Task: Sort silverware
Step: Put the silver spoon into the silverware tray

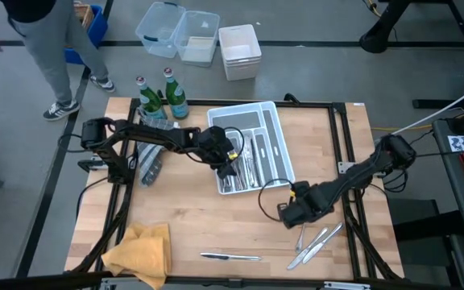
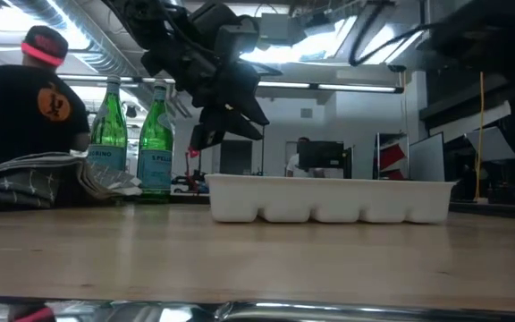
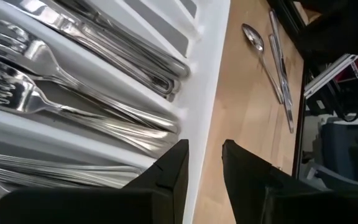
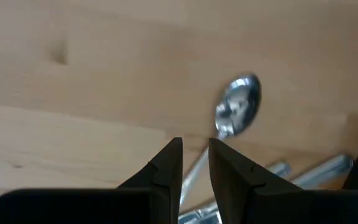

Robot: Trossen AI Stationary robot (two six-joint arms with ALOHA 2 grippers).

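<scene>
My left gripper point(image 1: 230, 161) hangs with a narrow empty gap over the white tray point(image 1: 274, 113) holding sorted silverware point(image 1: 248, 165), while my right gripper point(image 4: 194, 163), fingers slightly apart and empty, hovers above a spoon point(image 4: 238, 107) on the table point(image 1: 216, 225).

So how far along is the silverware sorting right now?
Mostly done: forks and other pieces already fill the white tray. In hand: nothing is gripped; the left hand hangs empty over the tray's near end, and the right hand is open just above a spoon. Left: that spoon's small pile and one knife on the table's front.
</scene>
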